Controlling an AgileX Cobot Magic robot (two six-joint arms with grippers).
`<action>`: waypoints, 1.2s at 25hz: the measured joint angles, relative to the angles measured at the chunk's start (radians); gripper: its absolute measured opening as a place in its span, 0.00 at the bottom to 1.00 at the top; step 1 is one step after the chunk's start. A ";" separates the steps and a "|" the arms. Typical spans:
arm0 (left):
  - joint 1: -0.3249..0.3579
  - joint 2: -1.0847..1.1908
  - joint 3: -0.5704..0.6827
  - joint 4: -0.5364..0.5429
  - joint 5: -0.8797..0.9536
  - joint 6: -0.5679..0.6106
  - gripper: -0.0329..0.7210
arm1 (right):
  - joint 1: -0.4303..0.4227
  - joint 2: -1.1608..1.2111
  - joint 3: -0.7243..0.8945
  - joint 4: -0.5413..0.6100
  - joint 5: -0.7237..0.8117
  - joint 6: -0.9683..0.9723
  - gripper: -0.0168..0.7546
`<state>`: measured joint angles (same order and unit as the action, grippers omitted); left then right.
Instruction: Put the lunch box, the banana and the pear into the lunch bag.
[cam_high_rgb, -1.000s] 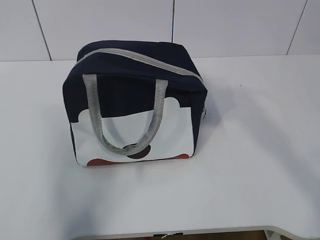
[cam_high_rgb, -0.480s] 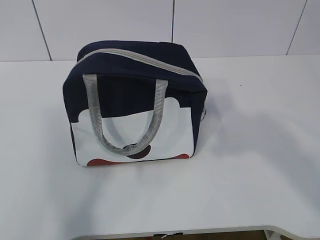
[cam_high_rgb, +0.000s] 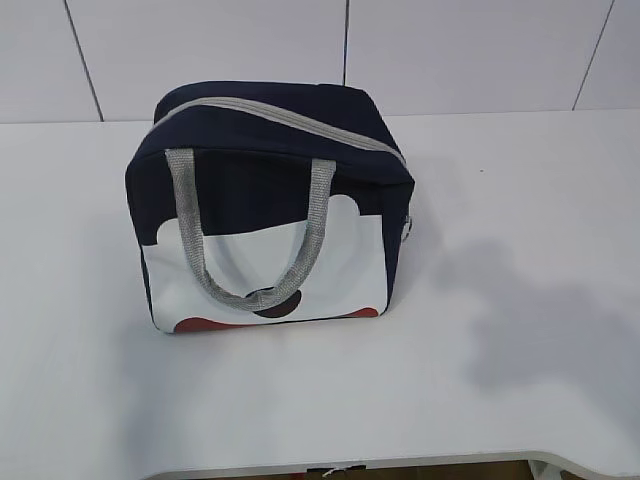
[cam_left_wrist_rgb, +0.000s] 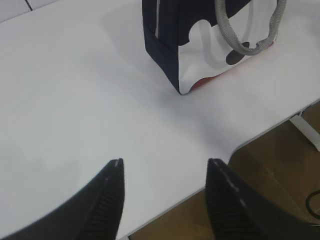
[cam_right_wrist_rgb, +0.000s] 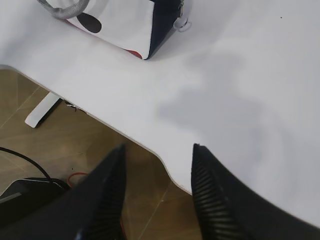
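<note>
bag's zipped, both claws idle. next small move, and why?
Probably send the right claw to the ring pull at the lunch bag's right end. The grey zipper looks closed across the top, both claws hang open and empty, and no lunch box, banana or pear is in view.

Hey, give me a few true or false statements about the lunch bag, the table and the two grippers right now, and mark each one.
1. The lunch bag stands upright on the white table. True.
2. The bag's zipper is wide open. False: it runs closed across the top.
3. The left gripper grips a grey handle. False: its jaws stand open and empty over the table, away from the bag.
4. The right gripper holds nothing. True.
5. A banana lies on the table beside the bag. False: no fruit shows in any view.
</note>
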<state>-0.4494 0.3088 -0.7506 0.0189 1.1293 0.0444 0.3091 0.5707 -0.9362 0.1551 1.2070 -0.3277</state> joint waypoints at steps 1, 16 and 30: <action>0.000 -0.016 0.018 -0.012 -0.011 0.000 0.55 | 0.000 -0.018 0.021 -0.001 -0.010 0.000 0.50; 0.000 -0.220 0.121 -0.033 -0.074 0.000 0.53 | 0.000 -0.282 0.264 -0.001 -0.042 0.034 0.50; 0.000 -0.230 0.156 -0.034 -0.076 0.002 0.52 | 0.000 -0.434 0.354 -0.085 -0.042 0.093 0.50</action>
<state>-0.4494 0.0784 -0.5951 -0.0150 1.0534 0.0462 0.3091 0.1367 -0.5822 0.0700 1.1649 -0.2352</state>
